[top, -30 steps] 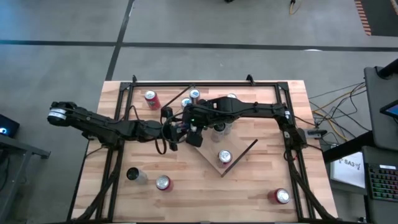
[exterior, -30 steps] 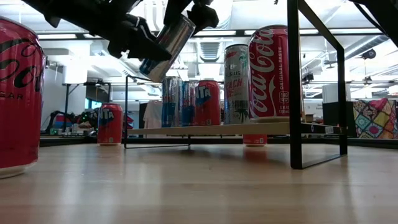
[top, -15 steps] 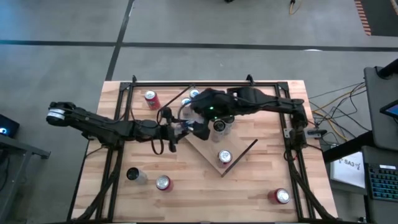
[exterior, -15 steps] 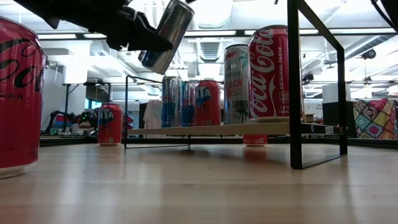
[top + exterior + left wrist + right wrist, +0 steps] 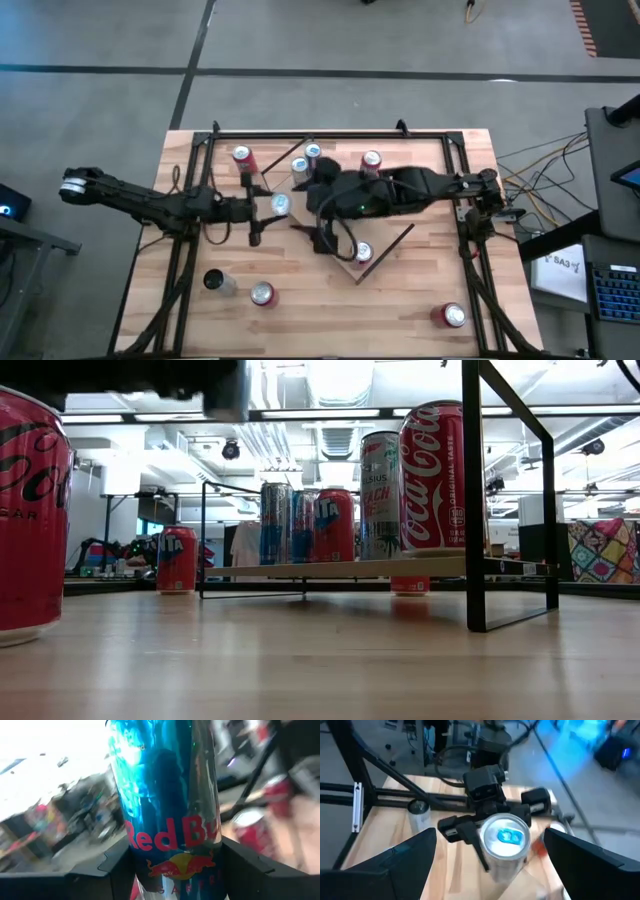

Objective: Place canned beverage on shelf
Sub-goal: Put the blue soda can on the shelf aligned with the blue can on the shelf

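Observation:
A blue and silver Red Bull can (image 5: 165,805) stands upright in the air between the fingers of my left gripper (image 5: 272,207), left of the shelf. In the high view its top (image 5: 280,205) shows above the table. The shelf (image 5: 340,262) is a light-wood board lying slantwise at mid-table, with several cans standing on it (image 5: 335,525). My right gripper (image 5: 492,865) is open and holds nothing. It hangs high over the shelf (image 5: 308,198), to the right of the held can, pointing at it. My left gripper pinches the can's side wall (image 5: 145,865) between its two fingers (image 5: 115,870), on the lower half at the printed logo. The fingers come about level from the table's left side. The can stands upright, lifted clear of table and shelf.
A black tube frame (image 5: 200,180) stands around the table. Loose cans stand on the table: a red one at the far left (image 5: 242,158), a silver one (image 5: 213,282) and a red one (image 5: 262,293) at the near left, a red one at the near right (image 5: 452,316).
My left gripper has drawn back toward the table's left edge and risen a little with the can, which has turned from tilted to upright. My right gripper has risen away from the can.

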`<control>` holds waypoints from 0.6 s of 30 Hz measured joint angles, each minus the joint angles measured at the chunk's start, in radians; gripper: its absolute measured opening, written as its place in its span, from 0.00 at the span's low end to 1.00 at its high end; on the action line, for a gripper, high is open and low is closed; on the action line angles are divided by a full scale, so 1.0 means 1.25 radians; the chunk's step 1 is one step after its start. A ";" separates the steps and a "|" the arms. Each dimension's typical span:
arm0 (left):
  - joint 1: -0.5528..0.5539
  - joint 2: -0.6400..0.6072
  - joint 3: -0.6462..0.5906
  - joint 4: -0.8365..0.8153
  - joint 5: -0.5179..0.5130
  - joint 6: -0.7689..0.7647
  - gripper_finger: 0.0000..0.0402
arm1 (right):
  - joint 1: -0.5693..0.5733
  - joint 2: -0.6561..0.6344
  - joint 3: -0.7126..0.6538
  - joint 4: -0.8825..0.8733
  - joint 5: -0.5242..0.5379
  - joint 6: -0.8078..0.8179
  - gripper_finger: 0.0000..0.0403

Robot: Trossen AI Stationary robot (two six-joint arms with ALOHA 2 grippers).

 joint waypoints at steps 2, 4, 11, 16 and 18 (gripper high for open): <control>-0.005 -0.022 -0.007 0.020 0.039 -0.006 0.54 | 0.010 0.006 -0.016 0.050 0.008 -0.032 0.89; -0.011 -0.037 -0.008 0.028 0.063 -0.014 0.54 | 0.015 0.010 -0.046 0.084 0.034 -0.049 0.89; -0.028 -0.056 -0.008 0.030 0.080 -0.016 0.54 | 0.008 0.010 -0.156 0.215 0.103 -0.051 0.89; -0.028 -0.053 -0.008 0.031 0.071 -0.012 0.54 | 0.008 0.012 -0.224 0.330 0.092 -0.057 0.89; -0.028 -0.053 -0.008 0.033 0.071 -0.011 0.54 | 0.007 0.012 -0.239 0.383 0.093 -0.059 0.89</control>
